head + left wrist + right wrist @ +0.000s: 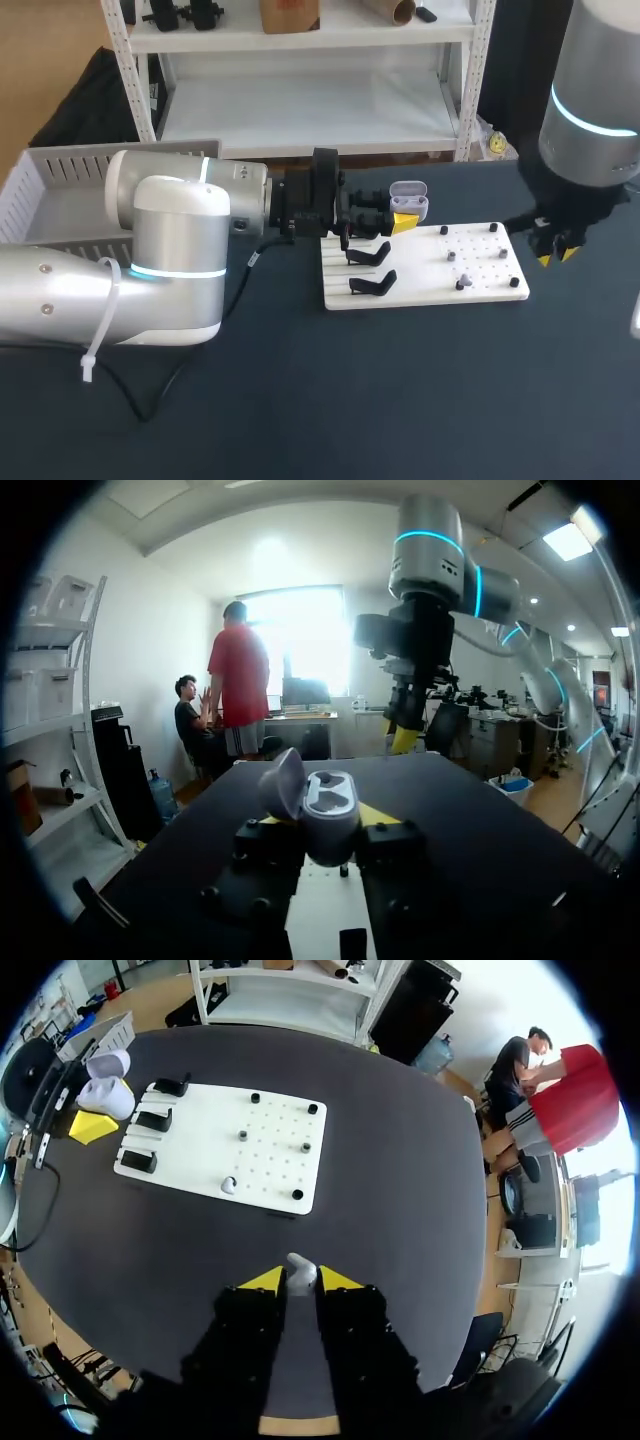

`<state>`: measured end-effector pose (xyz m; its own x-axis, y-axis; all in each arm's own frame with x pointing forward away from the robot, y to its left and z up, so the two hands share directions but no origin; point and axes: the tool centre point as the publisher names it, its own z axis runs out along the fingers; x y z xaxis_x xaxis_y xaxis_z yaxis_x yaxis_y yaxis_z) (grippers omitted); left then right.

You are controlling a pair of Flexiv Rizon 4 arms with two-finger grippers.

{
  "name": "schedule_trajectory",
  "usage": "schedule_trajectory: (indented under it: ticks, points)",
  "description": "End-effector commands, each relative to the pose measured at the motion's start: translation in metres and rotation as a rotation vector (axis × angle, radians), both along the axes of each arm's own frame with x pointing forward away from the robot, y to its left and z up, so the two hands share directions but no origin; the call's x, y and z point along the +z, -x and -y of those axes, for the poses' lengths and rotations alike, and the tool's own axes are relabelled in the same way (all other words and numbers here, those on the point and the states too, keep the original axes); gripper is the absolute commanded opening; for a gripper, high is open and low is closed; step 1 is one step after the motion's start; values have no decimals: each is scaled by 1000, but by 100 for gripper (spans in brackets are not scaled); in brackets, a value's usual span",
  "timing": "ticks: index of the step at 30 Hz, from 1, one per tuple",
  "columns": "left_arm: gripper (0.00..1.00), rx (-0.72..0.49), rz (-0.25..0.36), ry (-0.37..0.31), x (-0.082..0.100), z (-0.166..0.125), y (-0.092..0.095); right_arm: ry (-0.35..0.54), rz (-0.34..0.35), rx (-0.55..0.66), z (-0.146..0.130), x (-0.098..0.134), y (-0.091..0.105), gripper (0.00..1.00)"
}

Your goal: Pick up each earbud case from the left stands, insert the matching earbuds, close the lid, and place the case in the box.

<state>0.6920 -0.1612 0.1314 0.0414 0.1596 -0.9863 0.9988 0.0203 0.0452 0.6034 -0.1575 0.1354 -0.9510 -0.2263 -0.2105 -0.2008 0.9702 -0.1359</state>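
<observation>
the dark table (420,400) had a matte, even top. the white slatted box (60,165) stood at its left edge, behind the left arm. the flat white board (480,275) lay near the middle, rigid and smooth, with black stands (372,283) on its left part and short pegs on its right.

the earbud case (325,815) was a rounded pale-grey shell of glossy plastic with its lid hinged up. it was held just off the board's far corner, by the stands. the left gripper (402,222) was closed narrowly on its lower body from two sides. i judged it light, stiff and slippery, best clamped on the body below the hinge so the lid stayed free.

the right gripper (291,1280) hung over bare table to the right of the board, pinching a small white earbud (300,1268). that piece looked tiny, smooth and easy to drop, so a light, centred pinch suited it.
</observation>
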Motion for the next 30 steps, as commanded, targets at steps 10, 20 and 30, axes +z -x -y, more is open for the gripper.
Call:
schedule_trajectory:
  ticks: [10,20,30]
  points:
    - [0,0,0,-1,0,1,-1,0,4,-1,0,0,2,0]
    - [0,0,0,-1,0,1,-1,45,-51,-208,-26,19,4,0]
    - [0,0,0,-1,0,1,-1,-49,-12,-479,-54,57,5,0]
